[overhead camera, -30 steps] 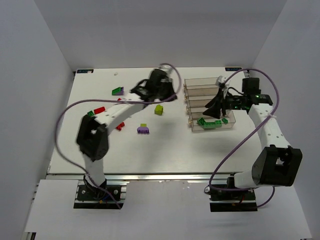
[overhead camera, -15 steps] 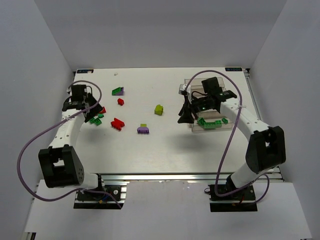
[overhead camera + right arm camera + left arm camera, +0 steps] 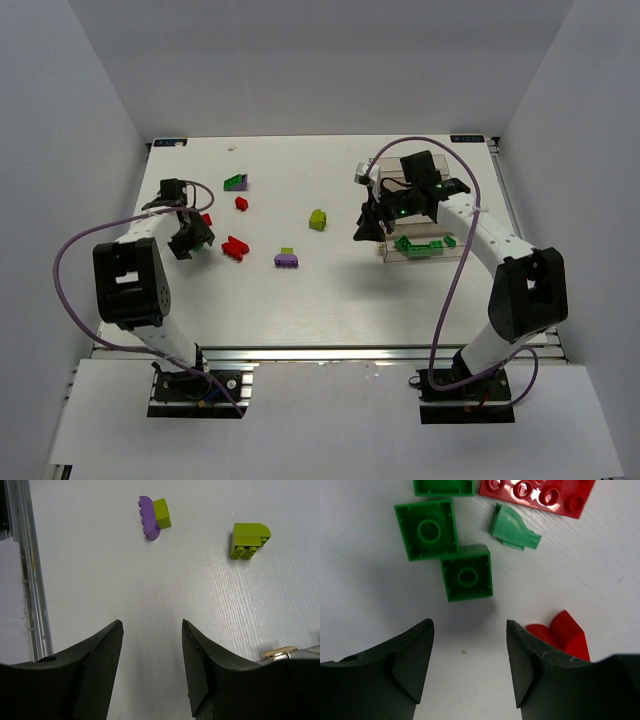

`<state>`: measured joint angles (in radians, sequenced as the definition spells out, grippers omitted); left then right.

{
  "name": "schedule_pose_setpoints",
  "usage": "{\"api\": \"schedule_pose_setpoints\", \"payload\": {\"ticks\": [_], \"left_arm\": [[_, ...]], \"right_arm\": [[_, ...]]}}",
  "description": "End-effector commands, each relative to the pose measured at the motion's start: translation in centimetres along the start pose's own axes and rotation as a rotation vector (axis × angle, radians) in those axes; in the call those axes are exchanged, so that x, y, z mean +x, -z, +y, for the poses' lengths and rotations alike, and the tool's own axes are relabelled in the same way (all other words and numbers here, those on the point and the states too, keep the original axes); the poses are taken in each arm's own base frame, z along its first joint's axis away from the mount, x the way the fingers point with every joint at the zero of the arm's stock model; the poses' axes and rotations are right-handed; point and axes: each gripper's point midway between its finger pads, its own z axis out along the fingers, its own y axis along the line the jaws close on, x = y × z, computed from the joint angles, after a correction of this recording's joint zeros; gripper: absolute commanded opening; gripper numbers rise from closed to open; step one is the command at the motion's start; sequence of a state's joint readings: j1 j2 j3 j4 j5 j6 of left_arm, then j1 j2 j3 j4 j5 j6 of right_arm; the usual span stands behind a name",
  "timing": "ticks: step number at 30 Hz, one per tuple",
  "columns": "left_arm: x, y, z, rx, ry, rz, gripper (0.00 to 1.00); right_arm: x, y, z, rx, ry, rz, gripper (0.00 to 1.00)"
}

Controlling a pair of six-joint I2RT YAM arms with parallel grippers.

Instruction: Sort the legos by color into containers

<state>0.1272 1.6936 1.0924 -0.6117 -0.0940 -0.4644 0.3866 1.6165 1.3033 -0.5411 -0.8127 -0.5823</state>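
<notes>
Loose legos lie on the white table: two green bricks (image 3: 426, 529) (image 3: 467, 573) upside down, a pale green piece (image 3: 512, 528), a red plate (image 3: 537, 492) and a red piece (image 3: 562, 635). My left gripper (image 3: 470, 630) (image 3: 190, 240) hangs open just above this cluster, nothing between its fingers. A yellow-green brick (image 3: 249, 540) (image 3: 318, 219) and a purple piece with a yellow-green one on it (image 3: 154, 516) (image 3: 287, 260) lie mid-table. My right gripper (image 3: 151, 625) (image 3: 368, 228) is open and empty beside the left end of the containers (image 3: 440, 178). Green legos (image 3: 425, 244) fill the nearest bin.
A green-and-purple piece (image 3: 236, 182) and two red pieces (image 3: 241, 203) (image 3: 234, 247) lie on the left half. The table's metal rail (image 3: 25, 570) runs along the near edge. White walls close in the table on three sides.
My left arm swung from the table's middle to the far-left cluster and its gripper went from shut to open. My right arm moved from over the bins to their left end.
</notes>
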Motion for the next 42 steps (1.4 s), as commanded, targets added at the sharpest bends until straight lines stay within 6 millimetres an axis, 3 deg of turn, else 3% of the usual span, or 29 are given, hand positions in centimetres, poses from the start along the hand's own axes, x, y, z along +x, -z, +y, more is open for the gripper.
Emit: {"api": "schedule_pose_setpoints", "payload": {"ticks": [1, 5, 8, 12, 14, 15, 16, 17, 18, 19, 20, 23, 24, 25, 27, 28, 30, 31, 32, 33, 34, 35, 36, 37, 39, 41, 42], "left_arm": [[-3.5, -0.4, -0.9, -0.001, -0.027, -0.088, 0.69], [-4.6, -2.1, -0.8, -0.039, -0.048, -0.1, 0.65], [-4.9, -2.7, -0.7, -0.049, -0.058, -0.114, 0.56], [-4.2, -2.4, -0.7, -0.025, -0.065, -0.116, 0.31], [-4.2, -0.8, -1.8, 0.053, -0.051, -0.131, 0.22], [-4.4, 1.2, -3.0, 0.137, -0.036, -0.166, 0.18], [-3.6, 3.3, -5.8, 0.28, -0.04, -0.165, 0.17], [-3.4, 3.1, -5.8, 0.282, -0.04, -0.165, 0.17], [-3.7, 5.5, -7.2, 0.354, -0.053, -0.211, 0.17], [-2.1, 7.1, -9.9, 0.46, -0.112, -0.194, 0.17], [-1.5, 8.5, -11.7, 0.529, -0.149, -0.206, 0.17], [2.6, 13.8, -18.5, 0.818, -0.236, -0.169, 0.16], [3.5, 15.1, -20.0, 0.883, -0.256, -0.166, 0.16], [5.9, 16.6, -22.2, 0.953, -0.305, -0.135, 0.16], [7.5, 18.9, -25.3, 1.07, -0.31, -0.116, 0.14], [9.9, 19.2, -27.2, 1.109, -0.344, -0.064, 0.14], [10.9, 21.4, -30.7, 1.198, -0.379, -0.071, 0.14], [14.0, 20.6, -32.6, 1.204, -0.43, -0.006, 0.14], [15.1, 20.8, -33.9, 1.214, -0.454, 0.014, 0.14], [15.2, 22.4, -36.0, 1.257, -0.477, 0.001, 0.14], [17.1, 23.0, -37.4, 1.278, -0.519, 0.026, 0.14], [18.7, 21.1, -38.6, 1.25, -0.542, 0.07, 0.14], [19.6, 20.8, -39.4, 1.242, -0.572, 0.09, 0.14], [19.9, 22.9, -41.4, 1.29, -0.602, 0.068, 0.14], [22.1, 20.6, -42.7, 1.242, -0.643, 0.119, 0.14], [22.2, 20.9, -44.4, 1.243, -0.658, 0.11, 0.14], [23.3, 19.2, -45.0, 1.219, -0.678, 0.131, 0.14]], "right_arm": [[-1.9, 1.1, -0.1, 0.048, 0.071, -0.037, 0.56], [-2.4, 2.1, -0.3, 0.078, 0.071, -0.07, 0.56], [-2.4, 2.7, -0.6, 0.089, 0.051, -0.079, 0.56], [-2.4, 3.4, -1.0, 0.107, 0.038, -0.082, 0.56], [-2.4, 3.9, -1.4, 0.123, 0.026, -0.087, 0.56], [-2.4, 4.5, -1.7, 0.141, 0.009, -0.092, 0.55], [-2.6, 5.6, -2.6, 0.18, -0.007, -0.112, 0.52], [-2.6, 5.6, -2.6, 0.182, -0.007, -0.111, 0.5], [-2.5, 6.7, -3.4, 0.214, -0.046, -0.128, 0.46], [-2.7, 7.3, -3.9, 0.229, -0.053, -0.145, 0.4], [-2.8, 7.8, -4.1, 0.23, -0.069, -0.161, 0.23], [-2.4, 10.9, -6.0, 0.287, -0.141, -0.206, 0.0], [-2.4, 11.4, -6.3, 0.298, -0.145, -0.213, 0.0], [-2.4, 12.0, -6.6, 0.309, -0.152, -0.221, 0.0], [-2.3, 13.2, -7.1, 0.339, -0.161, -0.233, 0.0], [-2.3, 13.3, -7.1, 0.339, -0.165, -0.236, 0.0], [-1.9, 14.4, -7.5, 0.366, -0.18, -0.247, 0.0], [-2.1, 14.7, -7.3, 0.371, -0.18, -0.252, 0.0], [-2.0, 14.8, -7.2, 0.373, -0.184, -0.255, 0.0], [-1.9, 14.9, -7.2, 0.374, -0.189, -0.259, 0.0], [-2.1, 15.1, -6.9, 0.375, -0.182, -0.263, 0.0], [-2.0, 15.2, -6.7, 0.375, -0.185, -0.265, 0.0], [-2.3, 15.4, -6.3, 0.38, -0.178, -0.27, 0.0], [-2.4, 15.5, -6.1, 0.381, -0.174, -0.272, 0.0], [-2.3, 15.7, -5.6, 0.387, -0.172, -0.276, 0.0], [-2.3, 15.9, -5.3, 0.391, -0.169, -0.278, 0.0], [-2.0, 16.0, -5.0, 0.396, -0.173, -0.278, 0.0]]}}
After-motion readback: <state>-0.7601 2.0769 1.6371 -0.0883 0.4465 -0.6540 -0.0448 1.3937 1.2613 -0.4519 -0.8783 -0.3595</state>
